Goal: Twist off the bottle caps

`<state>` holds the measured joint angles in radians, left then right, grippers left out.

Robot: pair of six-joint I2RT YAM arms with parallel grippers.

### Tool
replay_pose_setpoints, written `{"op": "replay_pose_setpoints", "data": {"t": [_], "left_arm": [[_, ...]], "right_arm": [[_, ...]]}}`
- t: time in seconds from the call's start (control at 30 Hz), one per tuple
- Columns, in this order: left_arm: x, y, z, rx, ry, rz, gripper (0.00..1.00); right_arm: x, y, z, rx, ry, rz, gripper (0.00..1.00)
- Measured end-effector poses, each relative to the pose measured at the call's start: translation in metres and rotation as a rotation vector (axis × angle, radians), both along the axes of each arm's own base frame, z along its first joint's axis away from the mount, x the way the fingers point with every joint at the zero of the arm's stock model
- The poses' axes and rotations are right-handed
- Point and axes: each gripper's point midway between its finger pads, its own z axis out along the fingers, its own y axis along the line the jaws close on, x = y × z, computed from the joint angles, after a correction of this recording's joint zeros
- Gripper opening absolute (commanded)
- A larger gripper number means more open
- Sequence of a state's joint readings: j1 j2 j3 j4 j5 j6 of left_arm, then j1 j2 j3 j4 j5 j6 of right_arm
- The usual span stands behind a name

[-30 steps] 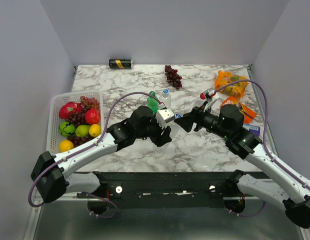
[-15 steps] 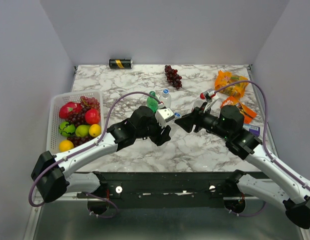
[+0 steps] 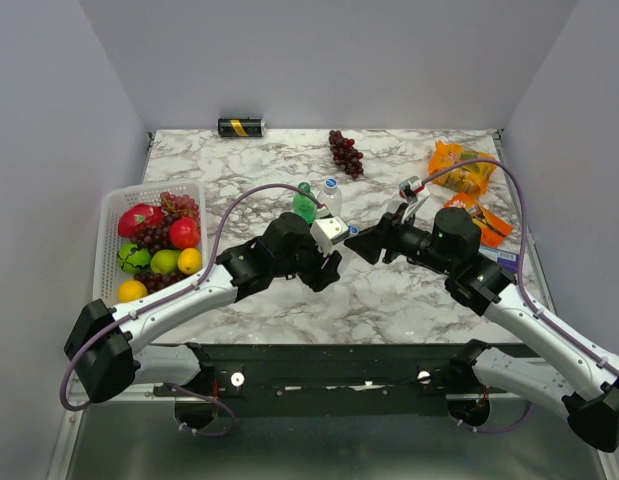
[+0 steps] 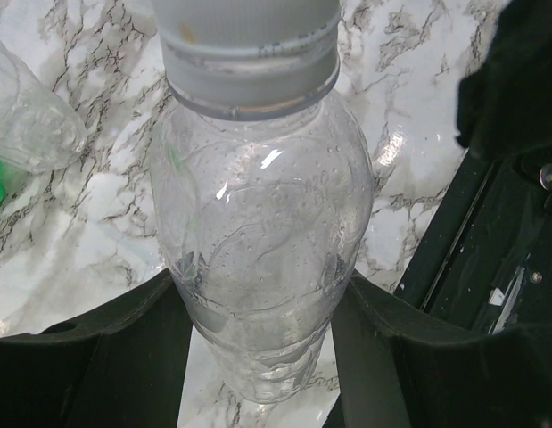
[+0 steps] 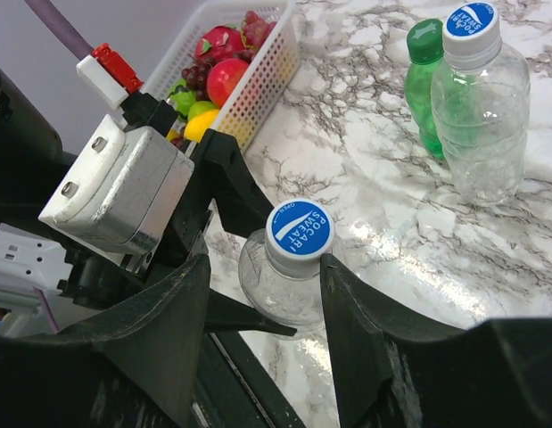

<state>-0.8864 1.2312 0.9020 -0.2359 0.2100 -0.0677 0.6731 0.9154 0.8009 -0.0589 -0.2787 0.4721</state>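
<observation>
1. Closing in over the last second, the right gripper (image 5: 265, 267) has slid a little toward the left arm in the top view. Its jaws have narrowed. They now straddle the cap (image 5: 300, 234) of the held bottle (image 4: 258, 205), with a gap showing on one side, so they are spread and not yet clamped.
2. The left gripper (image 4: 262, 303) has not shifted. Its fingers pinch the clear bottle around the lower body, one on each flank. It holds the bottle between the two arms near the middle of the marble tabletop (image 3: 389, 290), cap turned toward the right gripper.
3. My reading is that the reach is finished and the grasp on the cap is in progress. The cap is still seated on its neck ring, so no unscrewing has begun on this bottle. The next move calls for the jaws to close squarely on the cap, then twist while the left arm resists.
4. White lettering on the cap's blue top reads "POCARI SWEAT".
5. The standing clear bottle (image 5: 479, 116) carries the same wording on its cap. It touches or nearly touches the green bottle (image 5: 427, 80), whose green cap shows no text.
6. Raised marks on the held bottle's wall are unreadable, and print on the black-and-gold can (image 3: 240, 127) is too small to read.
</observation>
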Motion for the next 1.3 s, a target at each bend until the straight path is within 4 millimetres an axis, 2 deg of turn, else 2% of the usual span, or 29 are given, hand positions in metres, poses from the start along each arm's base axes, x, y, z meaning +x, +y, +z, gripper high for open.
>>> {"op": "replay_pose_setpoints", "data": {"t": [0.3, 0.97, 1.17, 1.3], "left_arm": [[0.000, 0.003, -0.009, 0.035, 0.010, 0.017, 0.37], [-0.007, 0.000, -0.010, 0.044, 0.011, -0.014, 0.37], [-0.011, -0.001, -0.009, 0.028, 0.035, -0.034, 0.37], [-0.013, -0.002, -0.008, 0.012, 0.057, -0.050, 0.38]], "right_arm": [[0.005, 0.004, -0.009, -0.013, 0.026, 0.000, 0.60], [0.011, 0.010, -0.013, -0.013, 0.028, 0.000, 0.58], [0.012, 0.013, -0.015, -0.004, 0.019, 0.014, 0.52], [0.014, 0.016, -0.019, -0.009, 0.016, 0.025, 0.39]]}}
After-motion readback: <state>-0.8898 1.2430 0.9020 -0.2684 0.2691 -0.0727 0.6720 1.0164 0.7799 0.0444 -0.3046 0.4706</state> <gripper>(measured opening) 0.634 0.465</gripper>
